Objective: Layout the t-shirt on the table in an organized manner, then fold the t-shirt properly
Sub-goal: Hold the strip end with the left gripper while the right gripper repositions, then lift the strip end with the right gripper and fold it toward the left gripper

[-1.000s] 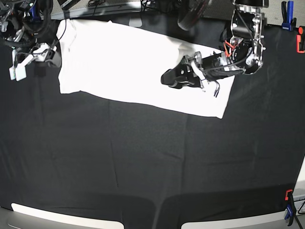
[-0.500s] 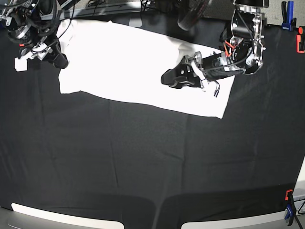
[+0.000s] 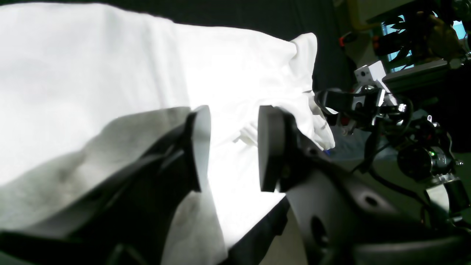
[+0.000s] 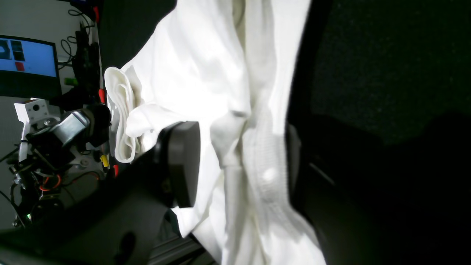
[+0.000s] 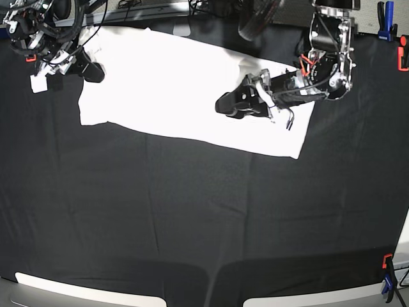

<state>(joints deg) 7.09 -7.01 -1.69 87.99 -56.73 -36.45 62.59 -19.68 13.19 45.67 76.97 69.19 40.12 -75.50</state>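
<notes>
The white t-shirt (image 5: 166,83) lies as a long band across the far part of the black table (image 5: 192,217), plain side up. My left gripper (image 5: 222,105) sits over the band's right half. In the left wrist view the left gripper (image 3: 232,147) is open, with the t-shirt (image 3: 92,66) under it and nothing between the fingers. My right gripper (image 5: 96,71) is at the shirt's left edge. In the right wrist view the right gripper (image 4: 239,162) is open, and a bunched edge of the t-shirt (image 4: 206,66) runs between the fingers.
Blue and red clamps (image 5: 388,19) (image 5: 403,57) hold the cloth at the far right, and another clamp (image 5: 387,275) at the near right. Two pale strips (image 5: 83,291) line the front edge. Cables and a monitor (image 4: 25,62) stand behind the table.
My right gripper has moved from off the shirt's left side up and right onto its left edge. The left arm has not moved.
</notes>
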